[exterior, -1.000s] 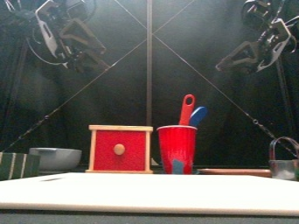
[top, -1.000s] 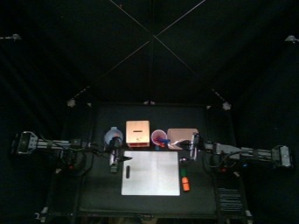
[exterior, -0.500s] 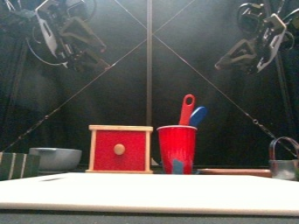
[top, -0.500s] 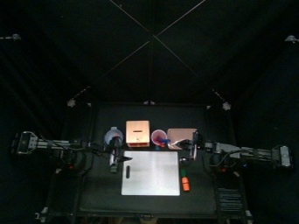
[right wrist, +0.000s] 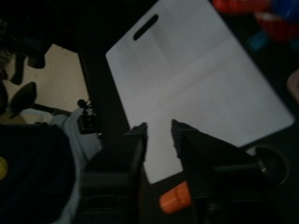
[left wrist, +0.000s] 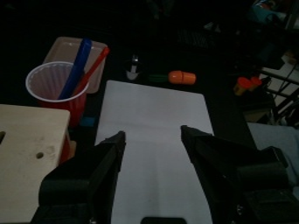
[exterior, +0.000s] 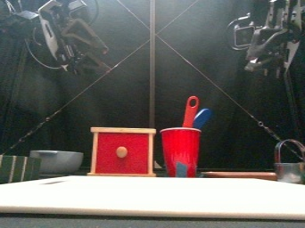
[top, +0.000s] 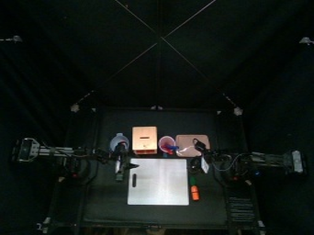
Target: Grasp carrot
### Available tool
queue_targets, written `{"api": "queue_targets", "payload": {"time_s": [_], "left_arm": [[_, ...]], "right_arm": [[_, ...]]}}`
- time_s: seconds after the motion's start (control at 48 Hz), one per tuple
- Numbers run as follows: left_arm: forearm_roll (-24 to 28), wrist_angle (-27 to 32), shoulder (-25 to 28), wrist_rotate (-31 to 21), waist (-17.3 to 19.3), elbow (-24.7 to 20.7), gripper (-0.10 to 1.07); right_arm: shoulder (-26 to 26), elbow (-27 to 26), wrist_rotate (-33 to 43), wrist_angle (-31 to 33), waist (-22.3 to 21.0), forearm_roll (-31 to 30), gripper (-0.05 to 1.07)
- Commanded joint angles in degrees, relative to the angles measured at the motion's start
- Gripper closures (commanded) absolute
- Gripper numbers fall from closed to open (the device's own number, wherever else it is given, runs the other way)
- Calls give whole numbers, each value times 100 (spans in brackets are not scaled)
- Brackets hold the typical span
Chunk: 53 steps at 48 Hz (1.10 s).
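Going left to right from the white board (top: 161, 181): the left hand (left wrist: 149, 147) hovers high with jaws spread, empty. The carrot (top: 194, 193) lies ungrasped just beside the board's right edge. The right hand (right wrist: 158, 133) hangs above, jaws parted narrowly, nothing held; the grasp is not yet begun.

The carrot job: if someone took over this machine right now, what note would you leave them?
Left pincer: open, empty, held high over the white board.
Right pincer: open, empty, also raised.
Carrot: lying on the table just off the board's right edge, near the front, untouched.
Done: nothing grasped yet.
Left: probably bring the nearer right pincer down over the carrot and close on it.
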Motion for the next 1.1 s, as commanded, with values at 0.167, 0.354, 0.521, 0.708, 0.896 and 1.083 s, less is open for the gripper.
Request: {"api": "queue_targets", "payload": {"time_s": [0.167,0.354,0.521,0.708,0.896,1.083], "left_arm": [[-9,-35,9,26,62,-70,9],[-18,-35,62,26,149,-44,9],[-18,-35,132,26,167,18,9],[-18,0,141,26,229,-70,9],[9,0,141,44,316,-26,9],[18,-18,132,44,343,9,9]], "right_arm": [[132,-220,2224,1863,176,-606,15],[114,-211,4140,2417,782,-1380,15],[167,-141,5607,2276,1582,-1986,14],[360,-88,6917,1731,2188,-2584,14],[888,-62,7699,1512,2707,-2927,14],[1433,-149,8191,1274,3085,-3006,14]]}}
